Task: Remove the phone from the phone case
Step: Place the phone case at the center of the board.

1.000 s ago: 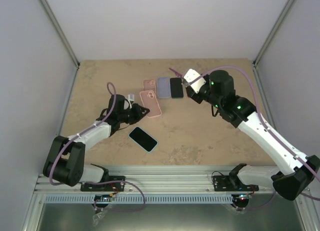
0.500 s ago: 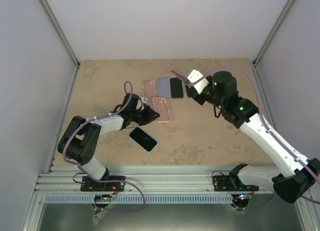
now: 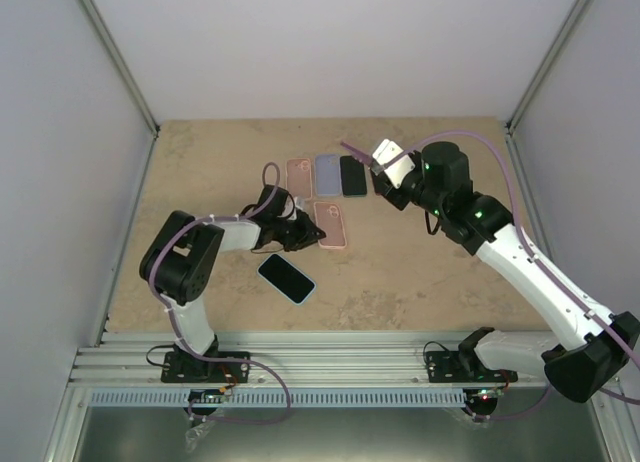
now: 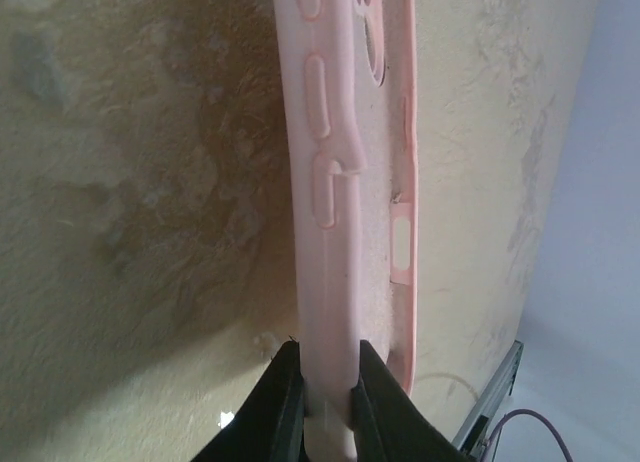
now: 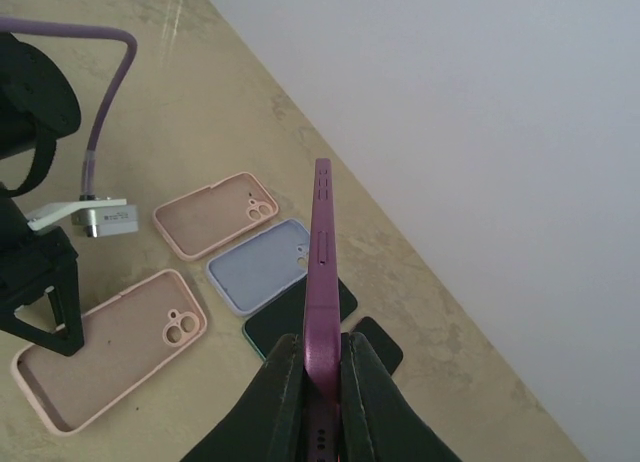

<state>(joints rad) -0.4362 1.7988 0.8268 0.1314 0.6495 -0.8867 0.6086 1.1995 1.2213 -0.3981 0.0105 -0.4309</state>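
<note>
On the bench (image 3: 420, 272), the rim of the empty pink case (image 4: 335, 162) is pinched by the left claw (image 4: 328, 377); above the far side, the purple phone (image 5: 321, 272) is held edge-on, clamped in the right claw (image 5: 320, 367).

Noted pale pink on phone case (image 4: 325, 182), purple on phone (image 5: 320, 262), lavender on spare case (image 5: 262, 265), mottled beige on counter (image 3: 400, 282).

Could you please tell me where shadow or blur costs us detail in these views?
Top external: evenly lit and sharp, only soft shadows on the table. Left wrist: a dark shadow lies on the table left of the pink case. Right wrist: the purple phone is crisp.
</note>
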